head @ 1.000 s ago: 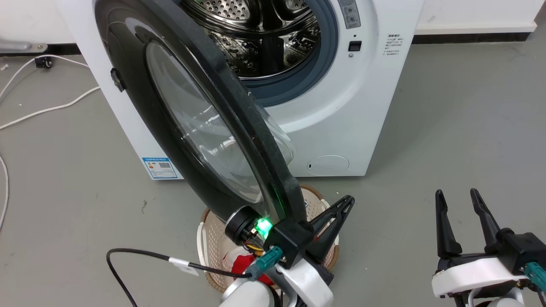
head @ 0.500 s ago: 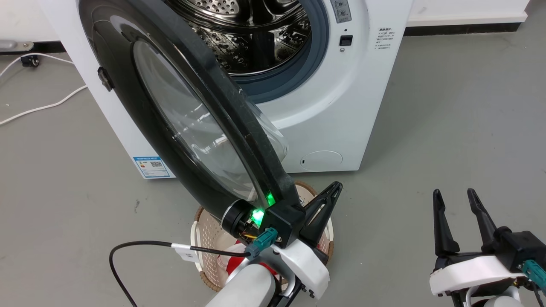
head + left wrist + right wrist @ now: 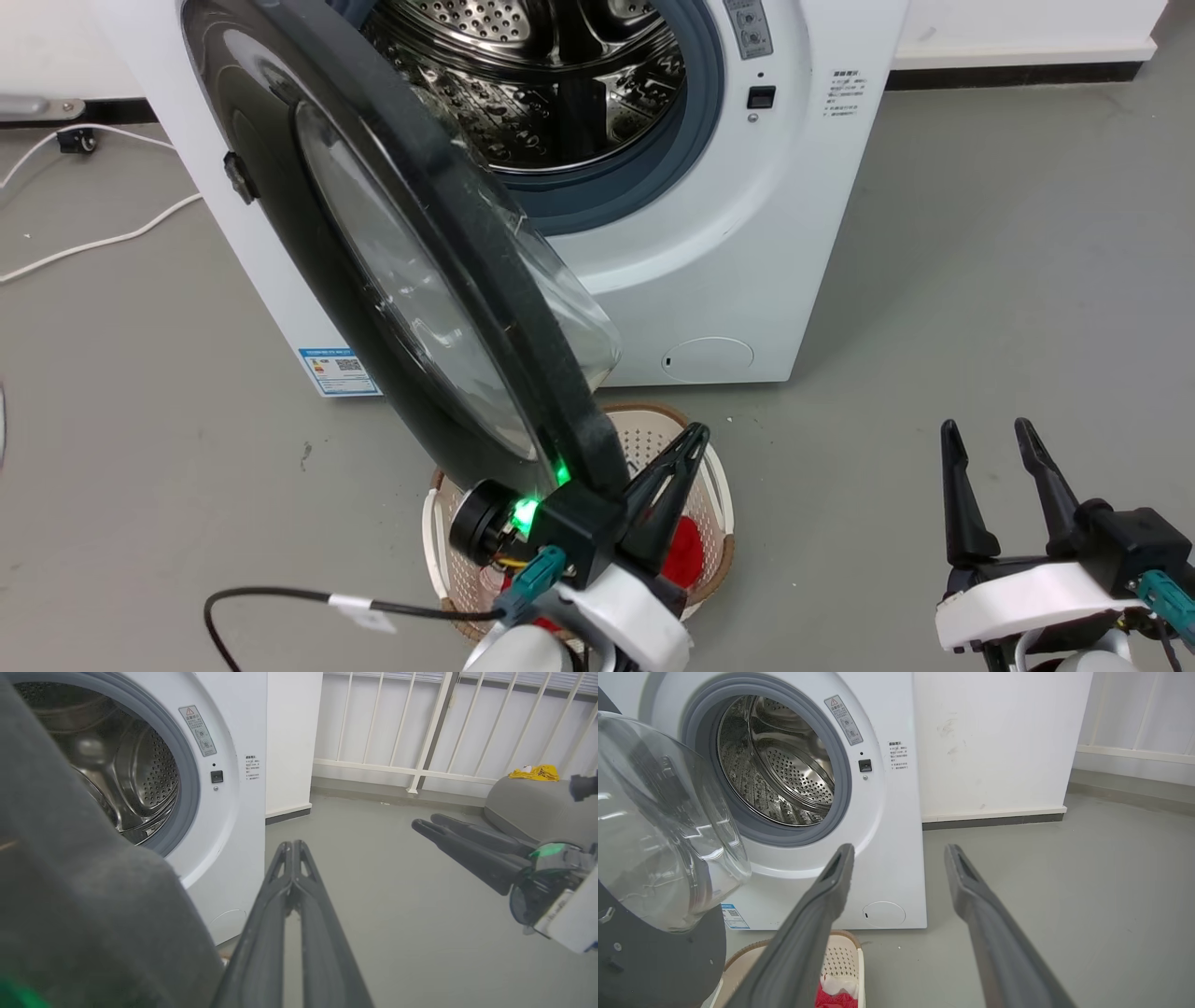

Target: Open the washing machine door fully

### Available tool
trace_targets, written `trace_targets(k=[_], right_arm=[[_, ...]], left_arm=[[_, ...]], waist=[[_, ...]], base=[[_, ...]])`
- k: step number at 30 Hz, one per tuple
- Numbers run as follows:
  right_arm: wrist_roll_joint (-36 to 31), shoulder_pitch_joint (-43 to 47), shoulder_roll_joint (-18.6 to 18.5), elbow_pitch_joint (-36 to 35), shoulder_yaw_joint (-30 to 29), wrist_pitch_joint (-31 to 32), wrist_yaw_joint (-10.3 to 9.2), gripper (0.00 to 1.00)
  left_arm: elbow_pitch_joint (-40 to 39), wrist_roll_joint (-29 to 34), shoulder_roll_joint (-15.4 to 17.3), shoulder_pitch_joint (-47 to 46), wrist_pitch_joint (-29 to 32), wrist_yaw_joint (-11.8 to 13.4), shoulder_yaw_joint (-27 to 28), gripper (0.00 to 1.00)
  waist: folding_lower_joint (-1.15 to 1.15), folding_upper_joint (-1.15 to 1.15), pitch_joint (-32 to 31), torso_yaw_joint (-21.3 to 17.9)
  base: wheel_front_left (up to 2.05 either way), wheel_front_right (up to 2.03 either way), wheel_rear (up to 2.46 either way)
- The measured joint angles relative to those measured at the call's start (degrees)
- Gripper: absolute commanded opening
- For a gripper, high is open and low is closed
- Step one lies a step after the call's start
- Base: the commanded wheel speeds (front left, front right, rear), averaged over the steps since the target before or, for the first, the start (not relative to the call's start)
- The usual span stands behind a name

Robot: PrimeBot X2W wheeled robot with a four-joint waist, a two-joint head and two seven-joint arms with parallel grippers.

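While the washing machine door (image 3: 401, 271) stands swung out from the washing machine (image 3: 747, 233), roughly square to its front, you've got it part open, not folded back flat. The hinge side sits at the machine's edge on the robot's left. The free edge points away from the machine, out over the laundry basket (image 3: 719, 485) on the floor just in front of the machine. The clear glass bowl bulges toward the machine's front. The steel drum (image 3: 551, 84) and grey rubber ring (image 3: 695, 149) are exposed.

Your left pincer (image 3: 695, 437) is in front of the machine, above the basket, fingers pressed together with nothing between them. The door's black rim looks to butt against the pincer's black base, on the hinge side of it. In the left wrist view the tips touch and the dark rim is blurred close beside them.

Your right pincer (image 3: 988, 434) hovers out in front of the machine's latch-side corner, well apart from the door, fingers spread, empty.

A red cloth (image 3: 689, 546) lies in the basket. A small round white flap (image 3: 707, 359) sits low on the machine's front. A white cable (image 3: 93, 245) lies on the floor beside the machine's hinge side.
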Motion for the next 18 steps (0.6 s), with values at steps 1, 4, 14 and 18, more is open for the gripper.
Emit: trace_targets(k=[1, 4, 14, 18], right_arm=[[0.0, 0.0, 0.0, 0.1, 0.0, 0.0, 0.0, 1.0], [0.0, 0.0, 0.0, 0.1, 0.0, 0.0, 0.0, 1.0], [0.0, 0.9, 0.0, 0.1, -0.2, 0.6, 0.0, 1.0], [-0.1, 1.2, 0.0, 0.0, -0.3, 0.9, 0.0, 1.0]], left_arm=[[-0.9, 0.0, 0.4, 0.8, 0.1, 0.4, 0.2, 0.0], [-3.7, 0.0, 1.7, 3.2, 0.4, 1.8, 0.7, 0.0], [-11.9, -0.6, 5.3, 10.4, 2.4, 6.3, 2.5, 0.0], [-14.0, -0.9, 6.7, 12.4, 3.1, 7.8, 3.3, 0.0]], waist=[[0.0, 0.0, -0.1, 0.1], [0.0, 0.0, -0.4, 0.5], [0.0, 0.0, -1.6, 2.6], [0.0, 0.0, -2.2, 3.7]], base=[[0.0, 0.0, 0.0], [0.0, 0.0, 0.0], [0.0, 0.0, 0.0], [0.0, 0.0, 0.0]])
